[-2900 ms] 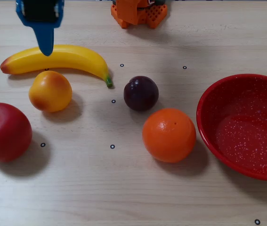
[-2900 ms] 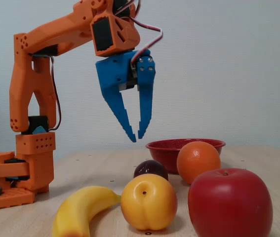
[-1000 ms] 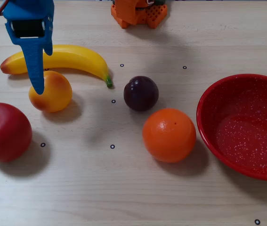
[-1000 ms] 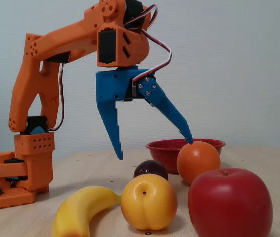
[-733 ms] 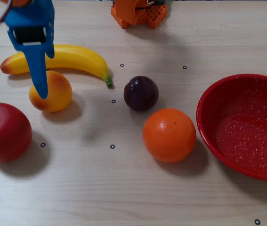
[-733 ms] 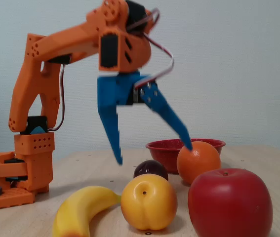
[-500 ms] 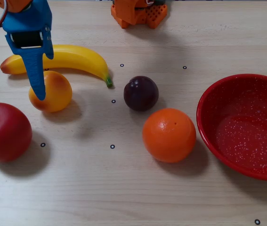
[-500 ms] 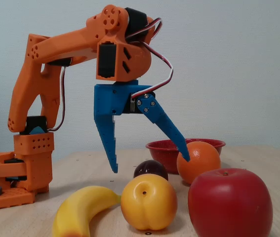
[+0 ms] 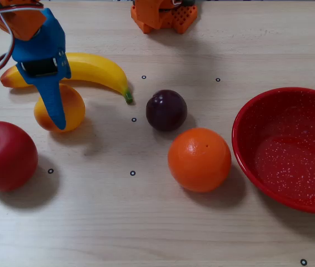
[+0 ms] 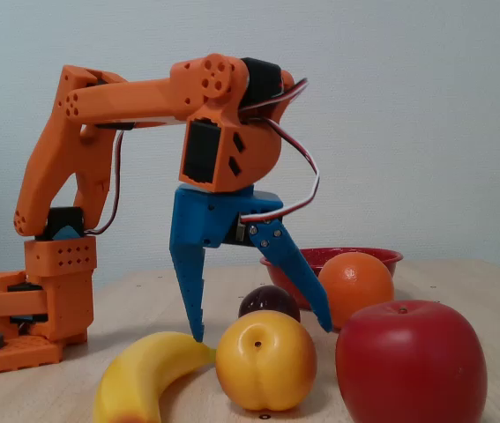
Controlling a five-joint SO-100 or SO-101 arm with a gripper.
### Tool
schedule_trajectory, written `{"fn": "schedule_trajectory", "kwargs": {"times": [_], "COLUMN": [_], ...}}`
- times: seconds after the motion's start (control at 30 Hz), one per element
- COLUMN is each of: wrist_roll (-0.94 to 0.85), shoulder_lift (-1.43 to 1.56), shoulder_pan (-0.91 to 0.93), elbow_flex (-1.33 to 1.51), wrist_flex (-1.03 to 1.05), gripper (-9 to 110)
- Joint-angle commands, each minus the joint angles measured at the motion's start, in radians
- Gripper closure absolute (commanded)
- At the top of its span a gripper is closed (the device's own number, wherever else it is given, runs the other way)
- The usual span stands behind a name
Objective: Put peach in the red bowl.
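Both fixed views are showing the peach [image 9: 71, 105] lying beside a banana [image 9: 90, 68]; neither is showing the whole red bowl [image 9: 257, 161]. The gripper [image 10: 263, 330] is hanging spread wide above the peach, gripping nothing.

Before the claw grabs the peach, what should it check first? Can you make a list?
1. Claw open wide enough: ok, its fingers are spread apart in the side fixed view.
2. Claw lined up over the peach: ok, one blue finger lies across it in the top fixed view.
3. Claw low enough around the peach: cannot tell, the tips hang near its top, behind it.
4. Banana out of the way: cannot tell, it lies right next to the peach.
5. Red bowl empty and ready: ok.
6. Path to the bowl: not ok if low, since the plum and orange sit between.
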Motion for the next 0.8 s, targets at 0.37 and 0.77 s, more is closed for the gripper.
{"fn": "schedule_trajectory", "kwargs": {"times": [0.37,0.77], "wrist_roll": [-0.057,-0.146], "shoulder_lift": [0.017,-0.017], "shoulder_pan": [0.008,0.043], "elbow_flex": [-0.118,-0.118], "wrist_flex": [-0.046,-0.037], "gripper": [55,55]}}
